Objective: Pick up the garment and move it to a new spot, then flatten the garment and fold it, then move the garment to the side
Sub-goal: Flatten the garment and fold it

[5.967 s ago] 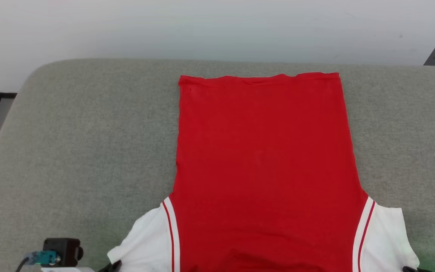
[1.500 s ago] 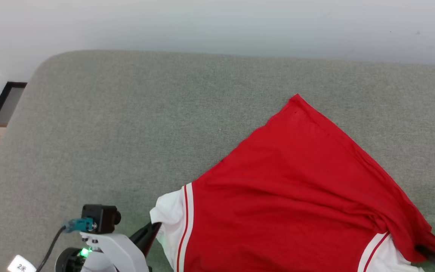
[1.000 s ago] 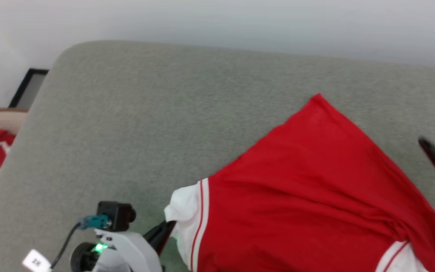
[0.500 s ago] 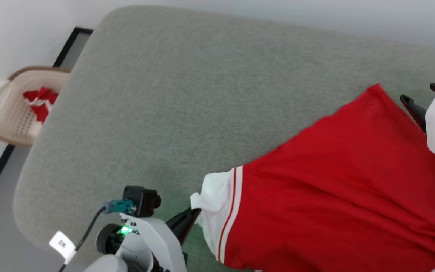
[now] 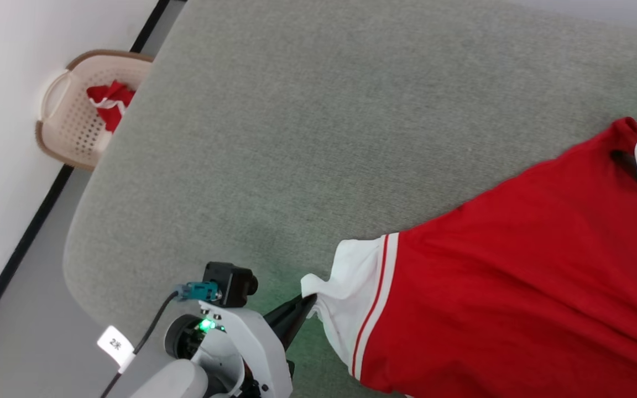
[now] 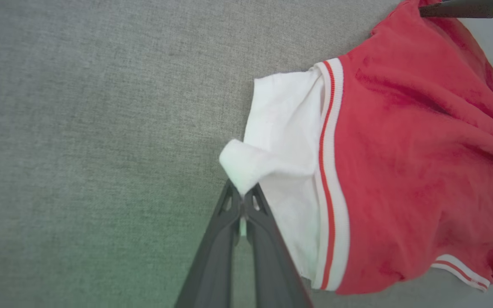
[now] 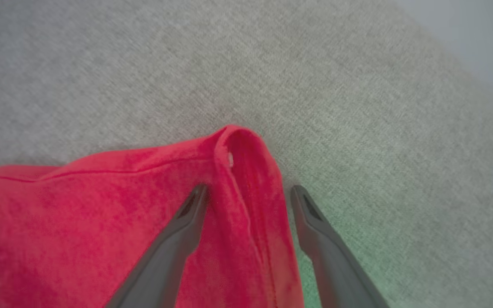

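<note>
The garment [image 5: 517,287] lies rumpled on the grey padded surface [image 5: 296,138], red body up, one white sleeve [image 5: 351,298] toward the lower middle. My left gripper [image 5: 306,303] is shut on that sleeve's corner; the left wrist view shows the white cloth [image 6: 246,171] pinched at my left gripper [image 6: 242,194]. At the right edge my right gripper [image 5: 625,160] is at the far red hem corner. In the right wrist view my right gripper [image 7: 248,192] is open, its fingers straddling the raised hem corner [image 7: 238,145]. Any lettering is hidden.
A beige perforated basket [image 5: 69,132] with a small red-and-white cloth bundle [image 5: 109,102] stands on the floor beyond the surface's left edge, by the white wall. Bare grey padding stretches left of and beyond the garment. Grey floor [image 5: 20,309] lies at the lower left.
The head camera has swung, bringing the basket into view. My right gripper, open beside the garment a second ago, now straddles the hem corner. The left gripper keeps its hold on the sleeve.
</note>
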Controlling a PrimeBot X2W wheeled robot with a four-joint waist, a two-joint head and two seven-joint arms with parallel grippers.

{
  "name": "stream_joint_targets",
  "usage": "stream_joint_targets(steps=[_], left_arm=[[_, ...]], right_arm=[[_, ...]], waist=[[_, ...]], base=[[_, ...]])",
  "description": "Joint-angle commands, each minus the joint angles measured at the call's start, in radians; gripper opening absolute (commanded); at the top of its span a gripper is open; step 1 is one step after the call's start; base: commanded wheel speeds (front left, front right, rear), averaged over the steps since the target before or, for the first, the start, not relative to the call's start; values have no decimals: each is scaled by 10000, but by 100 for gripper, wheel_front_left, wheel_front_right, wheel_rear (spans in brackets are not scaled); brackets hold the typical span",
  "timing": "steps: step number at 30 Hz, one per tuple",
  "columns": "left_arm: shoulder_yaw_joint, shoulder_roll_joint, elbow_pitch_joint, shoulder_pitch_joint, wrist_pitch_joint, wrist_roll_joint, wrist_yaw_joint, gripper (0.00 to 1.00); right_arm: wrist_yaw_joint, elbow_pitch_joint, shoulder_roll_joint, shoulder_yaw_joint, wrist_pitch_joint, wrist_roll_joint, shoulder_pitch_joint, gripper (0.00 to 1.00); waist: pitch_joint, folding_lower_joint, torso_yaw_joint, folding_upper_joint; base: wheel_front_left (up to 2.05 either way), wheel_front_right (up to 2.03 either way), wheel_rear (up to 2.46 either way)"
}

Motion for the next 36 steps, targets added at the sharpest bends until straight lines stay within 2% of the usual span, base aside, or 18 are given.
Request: stream_joint_targets(steps=[1,3,4,5,7,14,25,29,36], left_arm=[[-18,-48,44,-119,-21,-6,-51,0],[-27,-90,129,-146,-43,-34,-83,0],[-26,-99,164,-156,-55,-43,-93,0],[-19,-110,186,-165,-69,-47,-93,0],[7,-104,231,-173,-97,-59,-96,0],[225,237,121,-385,162,-222,-83,0],[1109,1598,-791,-2499,1930,-411,161,0],[1240,1948,-553,-3763,2706,-273,4,0],[1420,1961,647,-6122,3408,-16,-507,0]], right_arm=[[-7,278,66,417,261,198,219,100],[-4,554,95,764,604,533,192,100],[-1,658,75,1007,865,583,174,13],[-1,773,28,1184,1030,652,148,0],[-1,948,0,1349,1195,883,2,0],[-10,1191,85,1468,595,1283,-753,0],[-8,417,312,2029,-510,1986,-1876,0],[-8,601,596,1558,-1161,2381,-2223,0],[-7,1227,1127,1059,-2020,2089,-2930,0]], waist=[[164,0,209,0],[183,0,246,0],[188,0,254,0],[192,0,251,0],[180,0,228,0],[-189,0,-187,0],[-1432,0,-1566,0],[-1936,0,-2074,0],[-2651,0,-2838,0]], base=[[0,0,0],[0,0,0],[0,0,0],[0,0,0],[0,0,0],[0,0,0],[0,0,0],[0,0,0],[0,0,0]])
